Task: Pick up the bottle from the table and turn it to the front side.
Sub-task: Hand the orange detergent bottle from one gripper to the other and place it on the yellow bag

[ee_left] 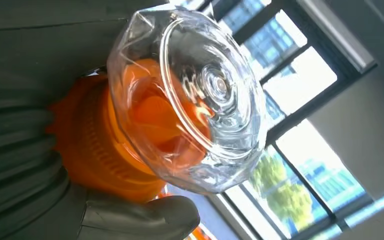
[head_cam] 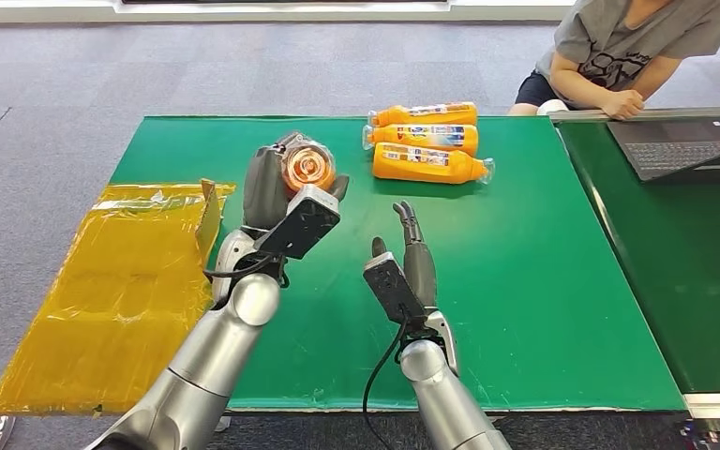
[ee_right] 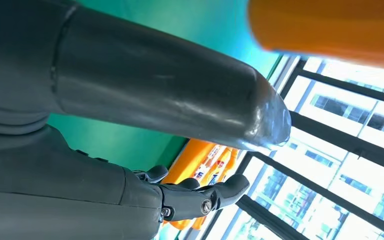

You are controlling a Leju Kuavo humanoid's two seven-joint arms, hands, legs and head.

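Just left of centre in the head view, the left hand (head_cam: 272, 192) grips the orange bottle (head_cam: 307, 169) above the green table (head_cam: 525, 281), clear cap toward the camera. The right hand (head_cam: 411, 258) hovers at centre, fingers (head_cam: 405, 217) apart, holding nothing.

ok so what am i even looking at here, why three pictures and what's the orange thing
It is a humanoid robot with two silver arms. The wide picture is from its head, looking down at a green table. The other two come from cameras at each wrist, so they look tilted. The left robot hand holds an orange bottle with a clear cap, lifted off the table. The right robot hand is open and holds nothing. Three more bottles lie at the far edge, yellow plastic sheeting lies left, and a person sits beyond a laptop.
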